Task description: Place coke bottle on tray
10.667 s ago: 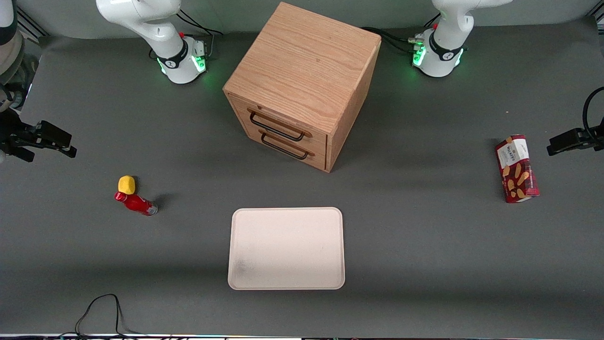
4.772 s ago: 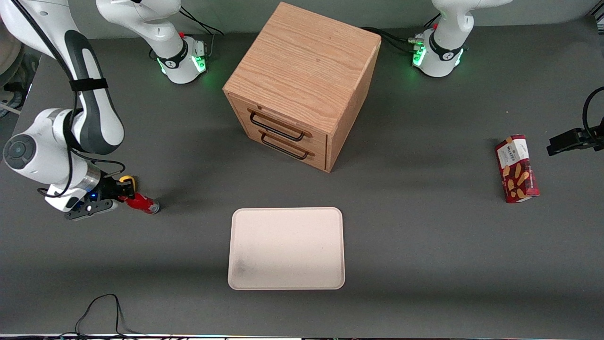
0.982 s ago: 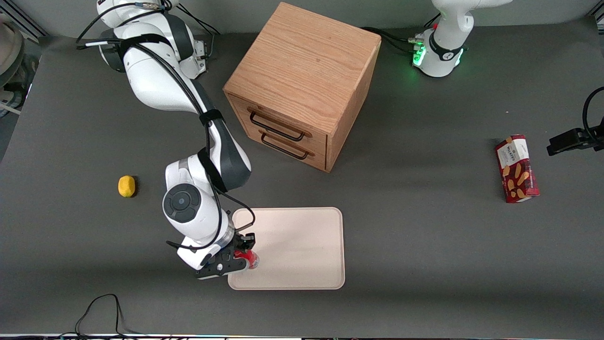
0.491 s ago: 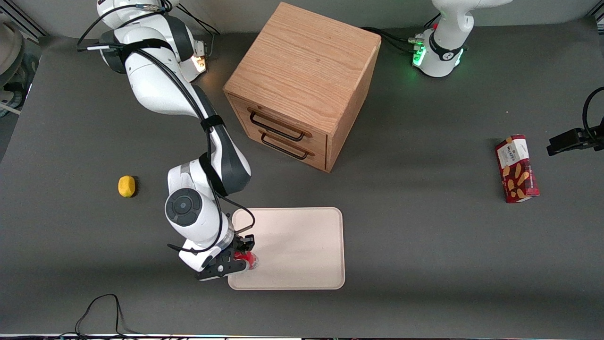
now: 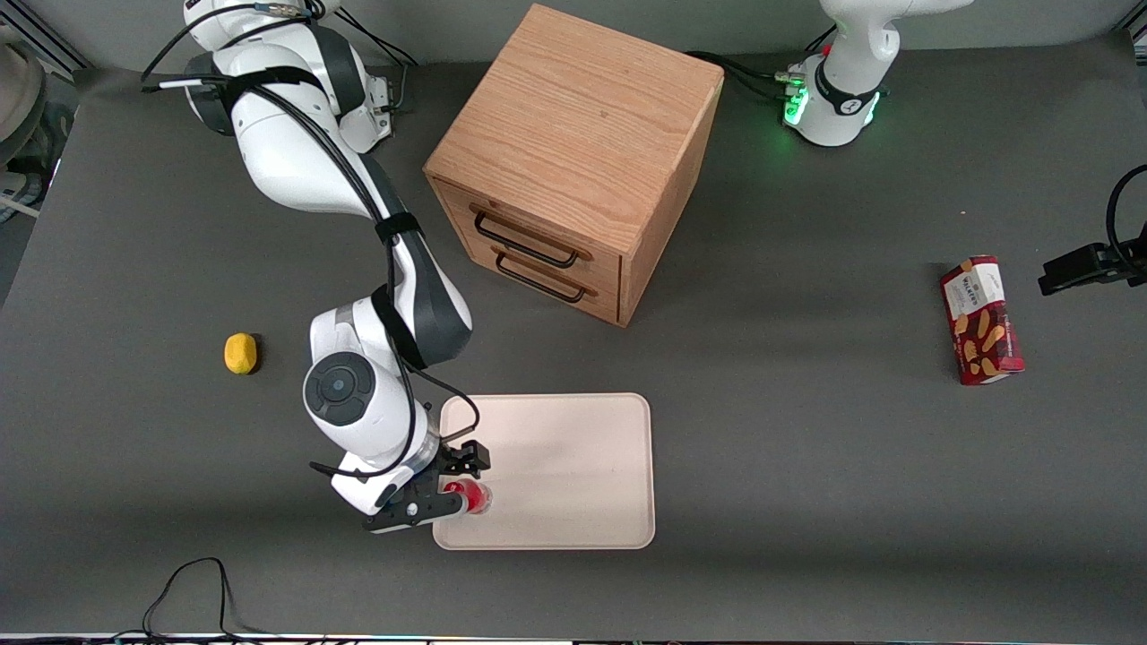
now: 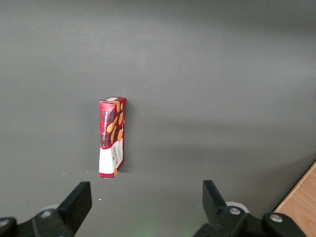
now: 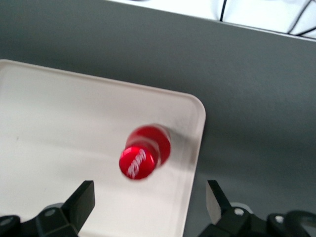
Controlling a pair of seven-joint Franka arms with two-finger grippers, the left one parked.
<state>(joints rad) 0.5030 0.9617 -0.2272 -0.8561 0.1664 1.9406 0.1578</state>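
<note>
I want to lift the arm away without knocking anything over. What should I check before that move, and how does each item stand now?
1. Coke bottle is on the tray: ok, it stands upright near a corner of the tray nearest the front camera.
2. Gripper has let go: ok, the wrist view shows its fingers wide apart with the bottle free between them.
3. Bottle clear of the tray's rim: ok, though close to it.
4. Bottle steady, not rocking: cannot tell.
5. Straight-up path free: ok, nothing shows above the gripper.
6. Cabinet and lemon out of the way: ok, both well apart.
</note>
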